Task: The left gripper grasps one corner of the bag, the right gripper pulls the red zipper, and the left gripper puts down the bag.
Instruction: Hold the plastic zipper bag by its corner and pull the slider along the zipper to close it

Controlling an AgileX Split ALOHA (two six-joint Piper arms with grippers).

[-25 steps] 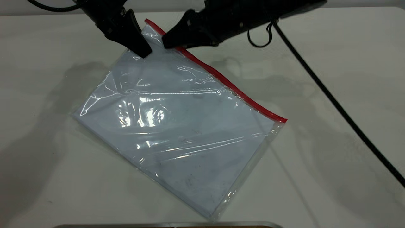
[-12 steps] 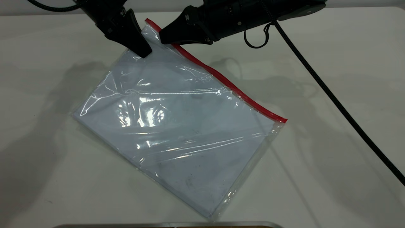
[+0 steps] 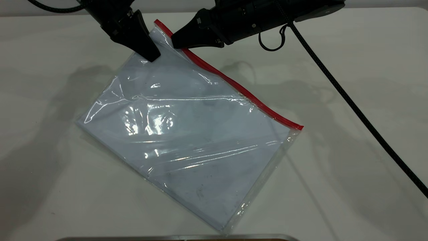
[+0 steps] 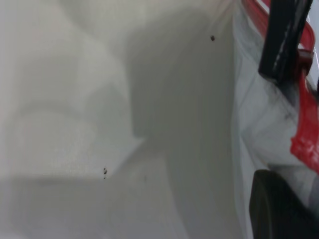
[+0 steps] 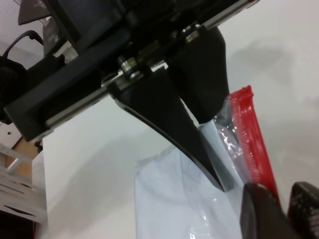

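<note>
The bag (image 3: 187, 134), a clear pouch with white sheets, lies slanted on the table with its far corner lifted. The red zipper (image 3: 240, 88) runs along its far right edge. My left gripper (image 3: 152, 55) is shut on the plastic at that lifted corner; the right wrist view shows its fingers (image 5: 212, 169) pinching the film. My right gripper (image 3: 175, 42) sits on the zipper's top end, right beside the left one. In the right wrist view its two fingers (image 5: 259, 214) straddle the red strip (image 5: 246, 134) with only a narrow gap. The slider tab is hidden.
The white table (image 3: 334, 167) stretches out on all sides of the bag. A thick black cable (image 3: 351, 103) runs from the right arm diagonally to the right edge. A metal edge (image 3: 174, 237) shows at the near side.
My right gripper has stayed nearly in place and has been closing. The left gripper has held still; the bag's creases near the top have shifted slightly.
</note>
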